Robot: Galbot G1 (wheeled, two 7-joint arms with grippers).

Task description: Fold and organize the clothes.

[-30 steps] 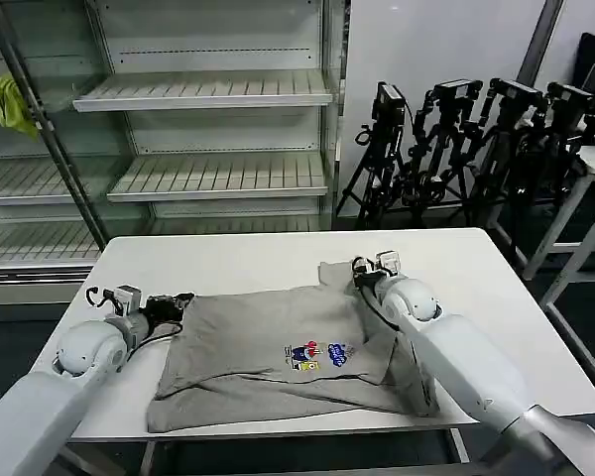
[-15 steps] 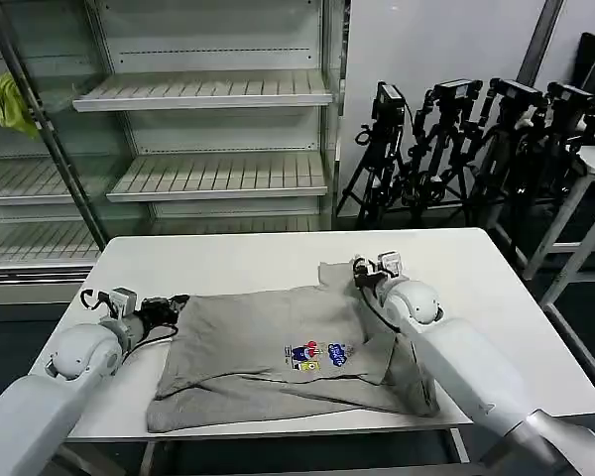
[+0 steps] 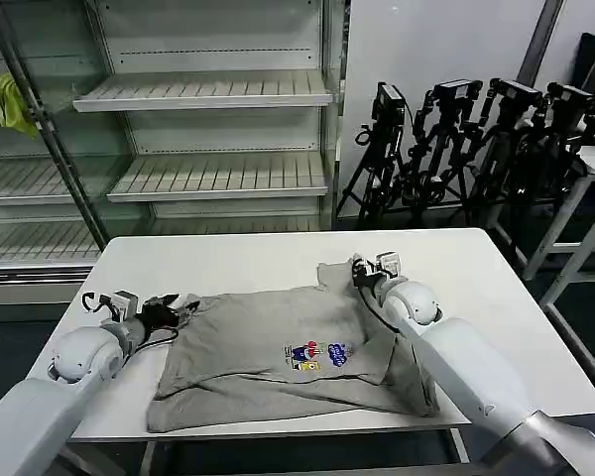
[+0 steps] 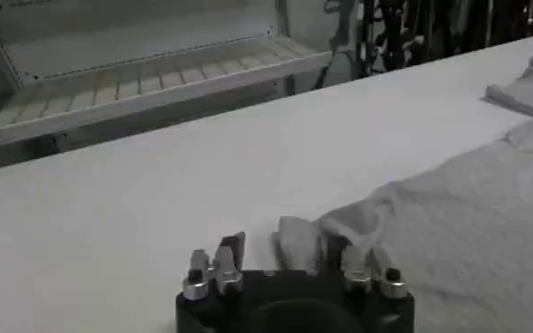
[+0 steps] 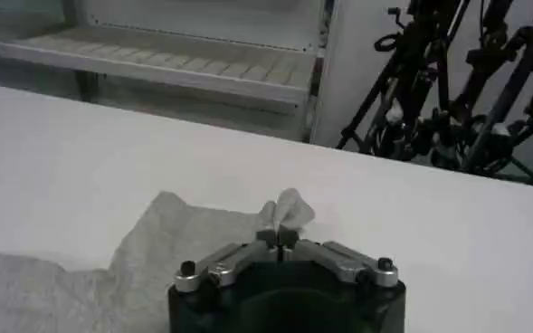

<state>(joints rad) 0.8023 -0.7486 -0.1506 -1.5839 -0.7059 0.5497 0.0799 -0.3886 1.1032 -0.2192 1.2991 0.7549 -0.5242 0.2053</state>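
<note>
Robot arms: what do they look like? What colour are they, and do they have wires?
Both arms are smooth, rounded and white-grey. Each ends in a black wrist block with thin black cables looping beside it. The left gripper and right gripper have black bases and short silvery metal fingers held on with small screws.

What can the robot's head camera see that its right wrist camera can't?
Only the head view shows the T-shirt's multicoloured chest print, the left gripper at the shirt's far-left edge, and a yellow-green cloth on the shelving. Only the right wrist view shows up close the right gripper with jaws pinched shut on a fabric tip. Both show the white table, grey shirt, shelves and tripods.
</note>
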